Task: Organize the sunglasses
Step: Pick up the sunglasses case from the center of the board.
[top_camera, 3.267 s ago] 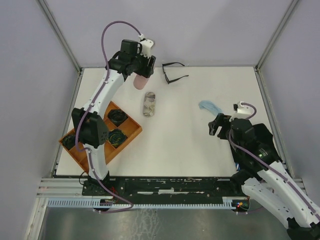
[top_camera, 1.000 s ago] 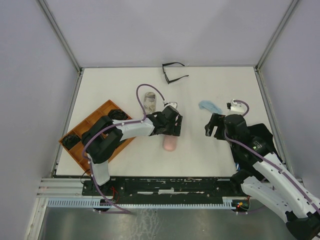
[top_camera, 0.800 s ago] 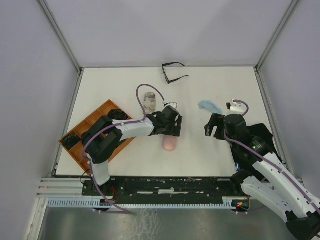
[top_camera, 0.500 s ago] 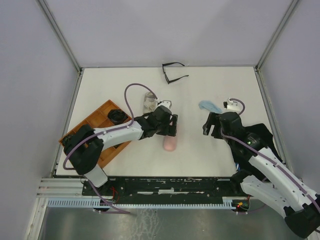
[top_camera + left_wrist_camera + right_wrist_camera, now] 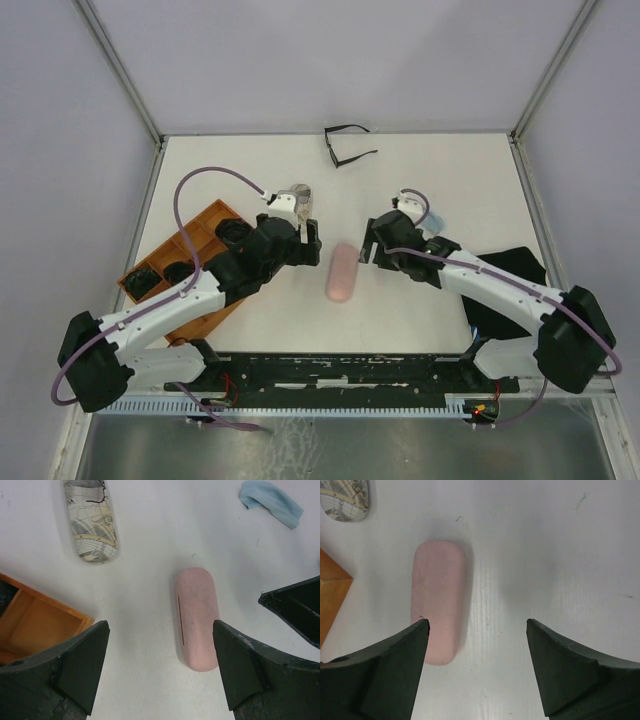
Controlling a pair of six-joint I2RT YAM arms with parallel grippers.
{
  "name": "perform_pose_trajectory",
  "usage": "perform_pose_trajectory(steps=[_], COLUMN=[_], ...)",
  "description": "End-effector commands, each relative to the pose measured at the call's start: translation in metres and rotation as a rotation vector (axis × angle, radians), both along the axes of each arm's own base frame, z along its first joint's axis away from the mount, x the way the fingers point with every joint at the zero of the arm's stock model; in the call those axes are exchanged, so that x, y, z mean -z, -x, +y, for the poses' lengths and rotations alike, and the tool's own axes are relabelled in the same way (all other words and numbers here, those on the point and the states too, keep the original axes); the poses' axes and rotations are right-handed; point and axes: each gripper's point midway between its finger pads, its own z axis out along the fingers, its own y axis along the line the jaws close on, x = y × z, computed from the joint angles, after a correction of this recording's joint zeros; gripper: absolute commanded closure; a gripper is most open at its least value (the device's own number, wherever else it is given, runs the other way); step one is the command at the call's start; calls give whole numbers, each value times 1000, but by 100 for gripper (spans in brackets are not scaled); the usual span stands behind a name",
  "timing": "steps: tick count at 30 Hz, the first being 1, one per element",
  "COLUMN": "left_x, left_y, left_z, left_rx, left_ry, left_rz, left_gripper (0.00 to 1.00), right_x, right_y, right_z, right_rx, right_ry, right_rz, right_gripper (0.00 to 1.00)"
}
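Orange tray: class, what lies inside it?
Dark sunglasses lie in at least two compartments of the tray; the left arm hides the near part.

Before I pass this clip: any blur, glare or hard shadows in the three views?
Top external view: even light, no glare, sharp throughout, corner posts splayed by the wide lens. Left wrist view: pink case crisp, left gripper fingers dark and slightly soft. Right wrist view: the case throws a soft shadow to its right on the table; no glare.
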Motion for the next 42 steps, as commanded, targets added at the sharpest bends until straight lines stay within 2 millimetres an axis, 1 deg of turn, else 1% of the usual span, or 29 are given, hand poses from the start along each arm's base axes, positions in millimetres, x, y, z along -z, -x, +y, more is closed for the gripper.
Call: perform_pose_trajectory(steps=[1, 5, 9, 15, 19, 22, 26, 33, 42], left_x=[-7, -6, -7, -10, -12, -13, -16, -15, -13], left_y=[-3, -1, 1, 3, 2, 4, 7, 8, 7], left_z=[29, 35, 37, 39, 46, 54, 58, 55, 52], left_rx=[-62, -81, -81, -86, -120, -149, -156, -143, -129], left_ry=[-82, -73, -57, -42, -38, -27, -9, -5, -5], left_rz=[-83, -93, -103, -117, -128, -140, -151, -150, -146], left_gripper=[10, 10, 10, 10, 10, 10, 10, 10, 10], right_x=[-15, -1, 10, 28, 40, 45, 51, 61, 67], right_y=[-22, -25, -25, -21, -15, -14, -13, -12, -13], right_z=[40, 58, 75, 89, 94, 98, 101, 101, 104], right_rx=[79, 105, 86, 73, 65, 56, 46, 53, 46], right_ry=[-73, -23, 25, 104, 129, 135, 159, 179, 184], right_rz=[-55, -15, 17, 70, 97, 108, 129, 140, 151], right_gripper=[13, 11, 10, 10, 10, 11, 12, 18, 24])
